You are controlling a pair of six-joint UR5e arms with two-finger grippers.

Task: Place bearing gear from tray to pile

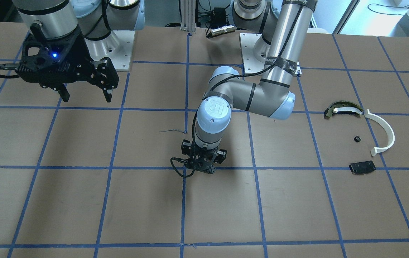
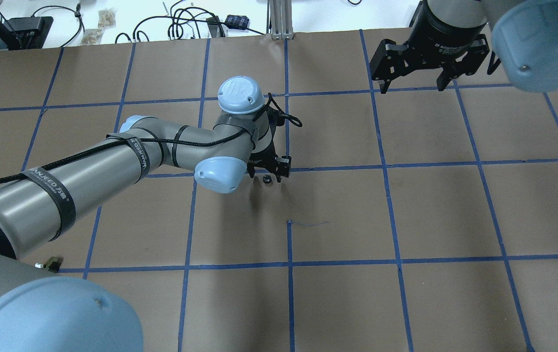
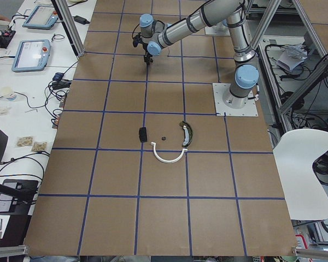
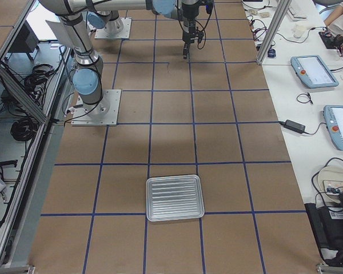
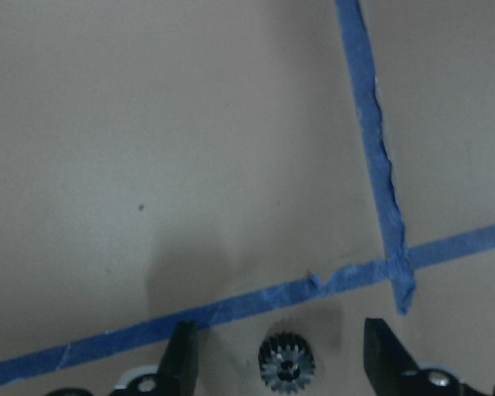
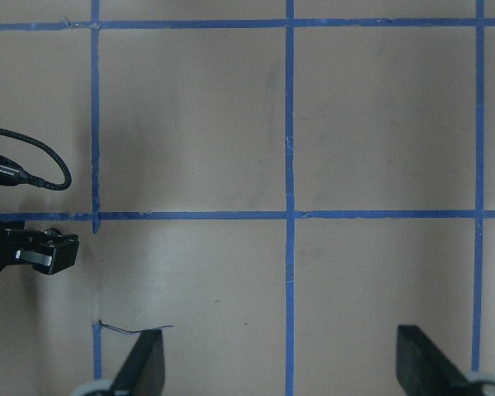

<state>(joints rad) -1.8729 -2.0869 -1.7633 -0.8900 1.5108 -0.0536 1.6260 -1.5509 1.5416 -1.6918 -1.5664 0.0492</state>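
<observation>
At the table's [image 2: 445,210] end on the robot's left you find the pile [image 1: 360,138], lying loose on the brown paper. It has an olive curved piece [image 1: 344,109] with a white strip, and a white half-ring [image 1: 383,130] just beside it. Just outside the arc's open side lies a small dark round part [image 1: 357,139], apart from the others. A flat black plate [image 1: 362,167] lies on a blue tape line.

Near the middle of the table you see the bearing gear [image 5: 286,361]. It is on the paper, well apart from the pile and from the tray. It lies flat, with its teeth all around and its centre hole facing up to the wrist camera, so its axis stands upright. It is round, so no long side can be told. A blue tape line [image 5: 231,309] passes just beside it.

The left gripper [image 2: 268,171] points down over the gear, low to the paper. Its fingers [image 5: 181,359] stand wide, one on each side of the gear, and you see paper between each of them and the teeth.

Further to the robot's right, the right gripper [image 1: 86,99] hangs high above the table. Its fingers [image 6: 144,363] are spread wide, and only paper and tape show between them.

At the table's end on the robot's right lies the tray [image 4: 175,197], a ribbed metal one, flat on the paper. Only its bare ribbed floor shows inside the rim.
</observation>
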